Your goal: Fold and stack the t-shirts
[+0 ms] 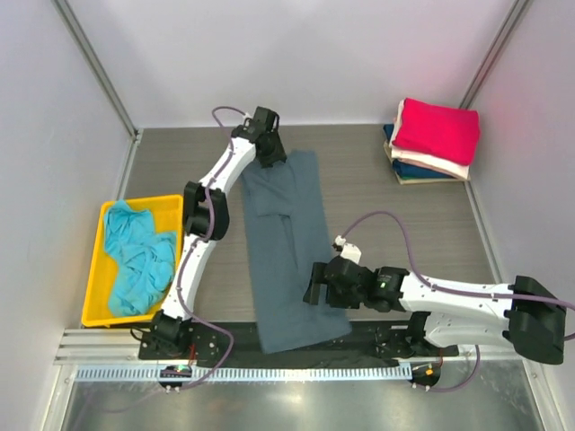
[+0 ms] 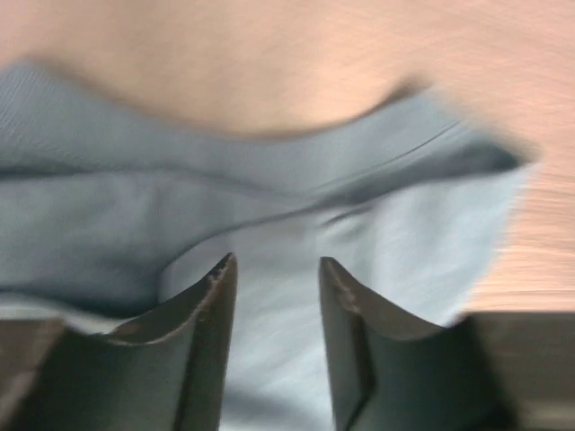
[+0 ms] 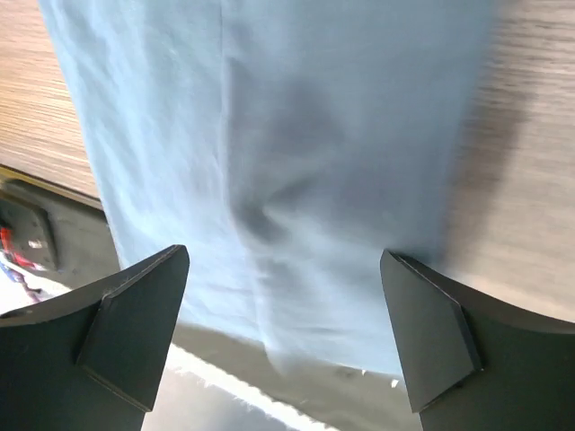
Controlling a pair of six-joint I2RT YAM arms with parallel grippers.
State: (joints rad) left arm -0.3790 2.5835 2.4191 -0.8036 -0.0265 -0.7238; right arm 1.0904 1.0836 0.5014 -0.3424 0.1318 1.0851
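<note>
A large slate grey-blue t-shirt (image 1: 289, 251) lies folded into a long narrow strip down the middle of the table, its near end hanging over the front edge. My left gripper (image 1: 272, 156) is at the shirt's far end; in the left wrist view it (image 2: 274, 269) is open just above the cloth (image 2: 269, 215), holding nothing. My right gripper (image 1: 311, 285) hovers at the right edge of the shirt's near part; in the right wrist view it (image 3: 283, 260) is wide open above the cloth (image 3: 269, 135). A bright teal t-shirt (image 1: 137, 260) lies crumpled in the bin. Folded crimson (image 1: 437, 129), cream and navy tees are stacked at the back right.
The yellow plastic bin (image 1: 99, 269) stands at the left edge of the table. White walls close in the table on three sides. A black rail and the arm bases (image 1: 296, 355) run along the near edge, under the shirt's hanging end.
</note>
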